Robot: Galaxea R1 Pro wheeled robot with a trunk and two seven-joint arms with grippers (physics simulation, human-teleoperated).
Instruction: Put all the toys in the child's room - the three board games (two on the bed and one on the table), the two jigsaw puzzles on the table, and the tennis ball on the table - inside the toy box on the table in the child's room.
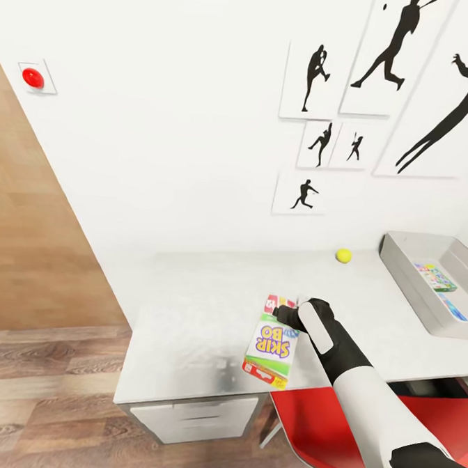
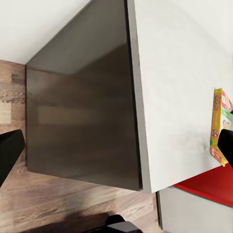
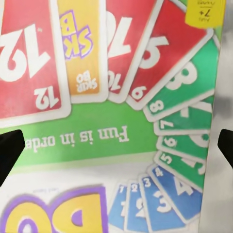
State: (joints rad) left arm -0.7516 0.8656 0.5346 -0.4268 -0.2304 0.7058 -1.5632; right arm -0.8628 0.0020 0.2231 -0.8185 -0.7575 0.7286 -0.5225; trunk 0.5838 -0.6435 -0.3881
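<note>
A green-edged Skip-Bo board game [image 1: 272,341] lies flat on the pale table [image 1: 202,294] near its front edge. My right gripper [image 1: 284,311] hovers over the box's far end. In the right wrist view the gripper [image 3: 116,148] is open, its fingertips wide apart above the printed cover [image 3: 111,97]. The tennis ball [image 1: 343,255] rests near the wall. The grey toy box [image 1: 406,286] stands at the table's right end with colourful flat pieces inside. My left gripper [image 2: 116,150] is open and empty, beside the table's dark left side panel; the board game [image 2: 221,121] shows beyond it.
A red chair [image 1: 318,421] stands tucked under the table's front, right under my right arm. A white drawer unit [image 1: 200,417] sits below the table's left part. Wood floor lies to the left, and black player silhouettes [image 1: 393,50] hang on the wall.
</note>
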